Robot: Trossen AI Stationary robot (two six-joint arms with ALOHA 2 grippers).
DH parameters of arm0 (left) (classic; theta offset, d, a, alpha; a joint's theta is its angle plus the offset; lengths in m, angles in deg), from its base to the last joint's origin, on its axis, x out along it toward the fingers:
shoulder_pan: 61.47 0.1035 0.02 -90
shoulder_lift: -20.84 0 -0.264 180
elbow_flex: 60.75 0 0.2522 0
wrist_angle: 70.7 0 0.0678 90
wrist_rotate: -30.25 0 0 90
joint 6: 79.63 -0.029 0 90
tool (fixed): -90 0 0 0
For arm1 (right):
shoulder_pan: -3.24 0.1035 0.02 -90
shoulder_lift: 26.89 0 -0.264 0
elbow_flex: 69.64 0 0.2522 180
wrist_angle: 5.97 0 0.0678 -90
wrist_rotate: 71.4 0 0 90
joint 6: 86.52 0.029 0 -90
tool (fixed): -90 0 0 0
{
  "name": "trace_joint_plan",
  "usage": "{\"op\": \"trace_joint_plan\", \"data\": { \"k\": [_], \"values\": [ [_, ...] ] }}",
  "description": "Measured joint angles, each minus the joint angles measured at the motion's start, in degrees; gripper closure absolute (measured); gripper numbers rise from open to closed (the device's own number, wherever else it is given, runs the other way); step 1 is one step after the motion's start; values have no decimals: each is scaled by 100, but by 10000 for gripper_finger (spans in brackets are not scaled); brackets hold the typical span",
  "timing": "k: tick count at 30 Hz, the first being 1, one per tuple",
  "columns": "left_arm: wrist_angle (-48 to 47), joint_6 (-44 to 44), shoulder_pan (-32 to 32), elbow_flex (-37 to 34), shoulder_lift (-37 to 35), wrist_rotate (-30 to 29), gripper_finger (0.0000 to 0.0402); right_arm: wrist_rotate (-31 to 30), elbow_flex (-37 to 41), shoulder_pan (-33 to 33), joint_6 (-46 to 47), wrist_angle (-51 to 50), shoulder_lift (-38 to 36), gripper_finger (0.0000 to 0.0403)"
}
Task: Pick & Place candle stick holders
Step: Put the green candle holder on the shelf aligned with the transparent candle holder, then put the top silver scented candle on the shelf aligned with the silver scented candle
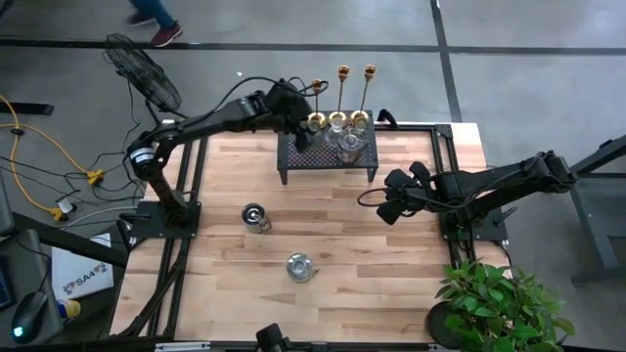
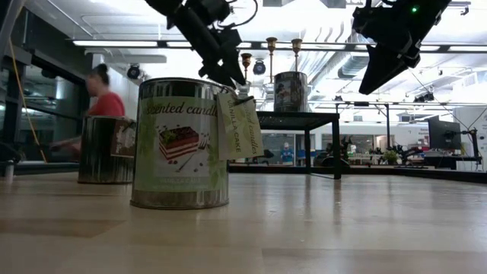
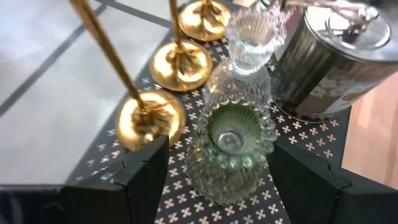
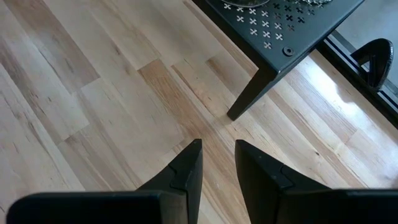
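Note:
Three tall gold candle stick holders (image 1: 338, 117) stand on their round bases (image 3: 149, 118) along the far edge of the black mesh stand (image 1: 328, 156). Two clear glass holders stand upright on the stand: a greenish one (image 3: 233, 146) and one behind it (image 3: 252, 31). My left gripper (image 3: 227, 186) is open over the stand, with one finger on either side of the greenish glass holder and a gap showing beside it. My right gripper (image 4: 217, 155) hovers over bare table right of the stand, empty, with its fingers a narrow gap apart.
A metal candle tin (image 3: 336, 56) stands on the stand right beside the glass holders. Two more tins (image 1: 255, 217) (image 1: 300, 266) stand on the wooden table nearer the front. The stand's leg (image 4: 249, 93) is close ahead of my right gripper. A plant (image 1: 494, 303) stands at the near right corner.

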Motion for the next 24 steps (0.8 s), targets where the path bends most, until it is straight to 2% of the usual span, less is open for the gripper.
{"op": "trace_joint_plan", "data": {
  "k": [6,24],
  "values": [
    [-219,37,0,7,-278,-316,140,0,0,0,1,0,0,316],
    [-654,68,-87,13,-434,-465,140,20,0,0,1,-2,0,316]
  ]
}}
